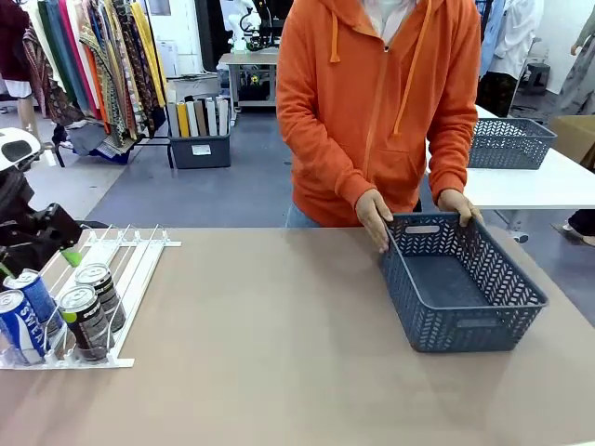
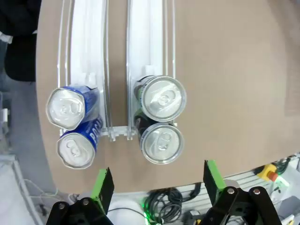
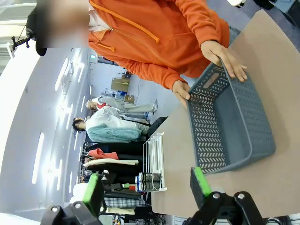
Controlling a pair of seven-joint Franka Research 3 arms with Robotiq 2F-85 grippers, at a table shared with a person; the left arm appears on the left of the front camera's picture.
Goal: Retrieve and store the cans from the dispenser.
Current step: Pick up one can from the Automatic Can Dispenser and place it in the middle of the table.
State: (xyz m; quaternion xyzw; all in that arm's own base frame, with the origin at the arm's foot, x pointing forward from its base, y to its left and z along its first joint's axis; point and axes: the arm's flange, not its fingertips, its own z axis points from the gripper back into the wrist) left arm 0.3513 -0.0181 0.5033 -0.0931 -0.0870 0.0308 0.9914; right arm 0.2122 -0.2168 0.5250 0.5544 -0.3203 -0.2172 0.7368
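Observation:
Four cans stand at the near end of the white dispenser (image 1: 139, 265): two blue cans (image 1: 26, 311) in the left lane and two dark cans (image 1: 91, 305) in the lane beside them. My left gripper (image 1: 65, 253) hovers above the rack's left side. In its wrist view it is open (image 2: 157, 183), looking down on the blue cans (image 2: 72, 126) and the silver-topped dark cans (image 2: 161, 119), apart from all of them. My right gripper (image 3: 146, 187) is open and empty, held off the table, with the dispenser (image 3: 154, 159) far off.
A dark grey-blue lattice basket (image 1: 483, 297) sits on the table's right half. The person in an orange hoodie holds its far rim with both hands (image 1: 376, 218). Bare brown tabletop lies between rack and basket. Another basket (image 1: 509, 144) rests on a white table behind.

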